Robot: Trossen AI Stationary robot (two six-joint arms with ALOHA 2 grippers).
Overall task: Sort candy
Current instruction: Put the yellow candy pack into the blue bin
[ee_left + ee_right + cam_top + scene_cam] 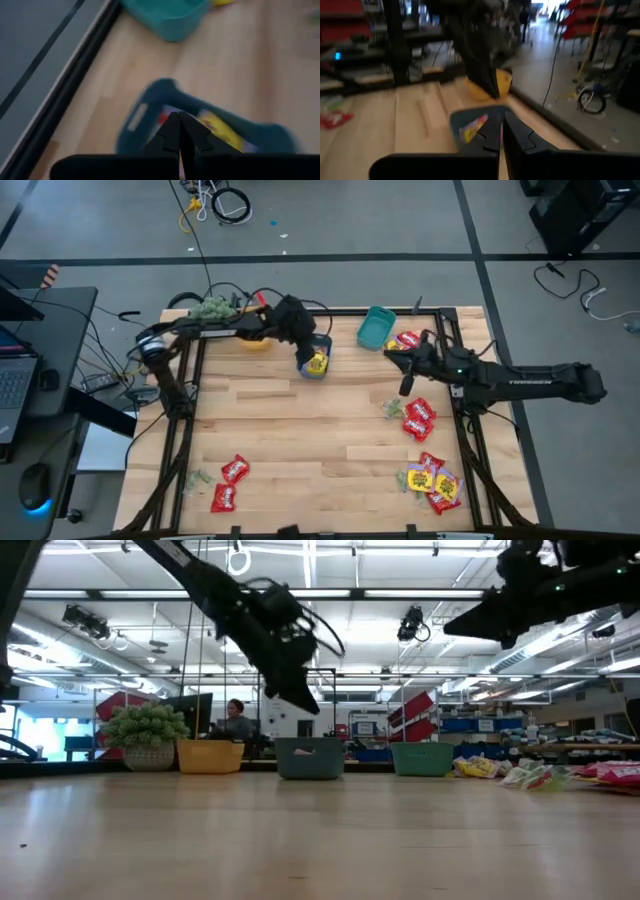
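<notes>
My left gripper [302, 352] is shut and empty. It hangs above the blue bin [316, 364], which holds a yellow candy packet [220, 129]. In the low view it [307, 703] is well clear of the bin [310, 758]. My right gripper [392, 353] is shut and empty. It is raised beside the teal bin [377, 328] and points toward the blue bin [475, 125]. Red candy [418, 418], a red and yellow heap [435, 480] and pale green bits [392, 408] lie on the table's right side. More red packets [232, 482] lie near left.
The orange bin [257, 342] stands at the far edge, mostly under the left arm. The fuzzy green ball [213, 308] is beside it. A red packet [408, 340] lies by the teal bin. Bare wood [300, 430] fills the table's middle. A person sits in the room behind [238, 720].
</notes>
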